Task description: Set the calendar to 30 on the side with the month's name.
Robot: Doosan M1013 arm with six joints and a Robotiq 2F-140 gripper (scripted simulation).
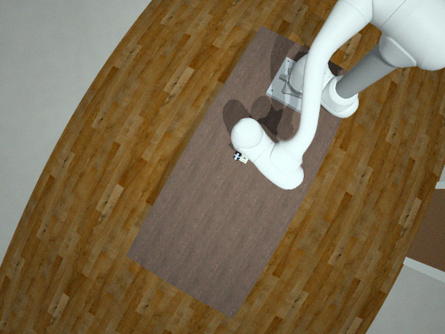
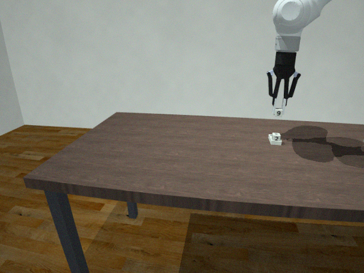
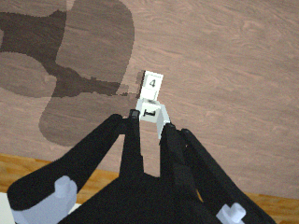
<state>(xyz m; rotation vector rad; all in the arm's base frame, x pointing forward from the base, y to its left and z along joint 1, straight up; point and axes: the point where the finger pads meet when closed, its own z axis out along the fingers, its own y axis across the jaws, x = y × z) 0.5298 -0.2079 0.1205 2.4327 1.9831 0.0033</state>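
So we've got our end effector [image 2: 279,109] [image 3: 149,108] clamped on one cube [image 2: 278,112] [image 3: 150,112], 9 facing the exterior view, held above the tabletop [image 1: 215,208] [image 2: 176,152] [image 3: 224,61]. The other cube [image 2: 276,136] [image 3: 151,83] sits in the tray [image 2: 275,143] [image 3: 149,94], near the tabletop's far edge, showing a 2.

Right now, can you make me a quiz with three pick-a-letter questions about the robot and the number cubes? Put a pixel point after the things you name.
1. Where is the white cube showing 2 [image 2: 276,137]?
A) in the small white tray [image 2: 275,143] [image 3: 146,92]
B) on the floor
C) between the fingers

2. What colour are the long finger links of the gripper [image 2: 278,111] [image 3: 150,119]?
A) red
B) black
C) green

3. How is the white cube showing 9 [image 2: 278,112]?
A) lying on the table
B) standing in the tray
C) held in the air

1 A: it sits within the tray.
2 B: they look black.
3 C: the fingertips hold it above the table [image 2: 176,158].
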